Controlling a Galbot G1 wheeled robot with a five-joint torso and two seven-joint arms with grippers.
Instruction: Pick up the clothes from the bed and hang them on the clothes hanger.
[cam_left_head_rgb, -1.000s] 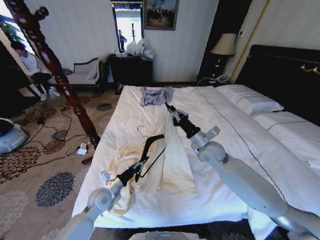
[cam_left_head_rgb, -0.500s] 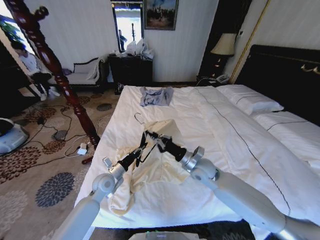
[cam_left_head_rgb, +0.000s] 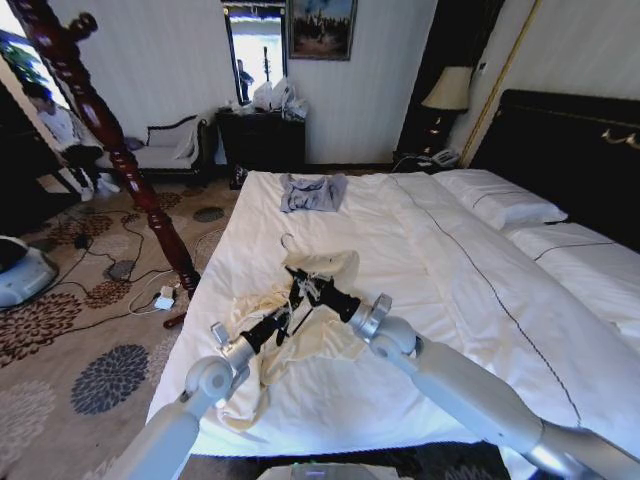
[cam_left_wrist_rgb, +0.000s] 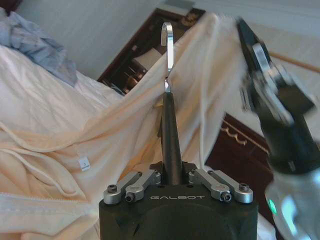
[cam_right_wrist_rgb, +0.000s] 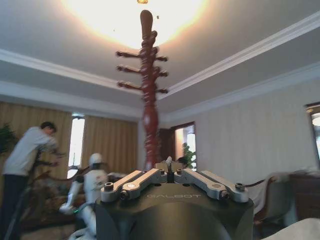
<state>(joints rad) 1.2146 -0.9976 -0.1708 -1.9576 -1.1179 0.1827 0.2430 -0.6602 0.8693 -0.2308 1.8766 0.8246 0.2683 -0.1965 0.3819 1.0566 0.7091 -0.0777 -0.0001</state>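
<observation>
Now, both grippers meet over the cream shirt near the foot edge of the bed.

Left gripper (cam_left_head_rgb: 283, 322) has its jaws clamped on the black body of the clothes hanger (cam_left_wrist_rgb: 170, 135), silver hook (cam_left_wrist_rgb: 168, 47) standing straight out beyond it; right gripper (cam_left_head_rgb: 318, 291) sits just beside it among the folds, jaws drawn close together in the right wrist view, though whether cloth is pinched there I cannot tell. The clothes (cam_left_head_rgb: 300, 345) lie rumpled on the white duvet of the bed (cam_left_head_rgb: 450, 300), part of the fabric draped up past the hook. Thin, limp stuff, this: light, likely to slide off a smooth hanger, so the collar or shoulder seam looks the sound place to grip. Hanger is stiff and slim.
</observation>
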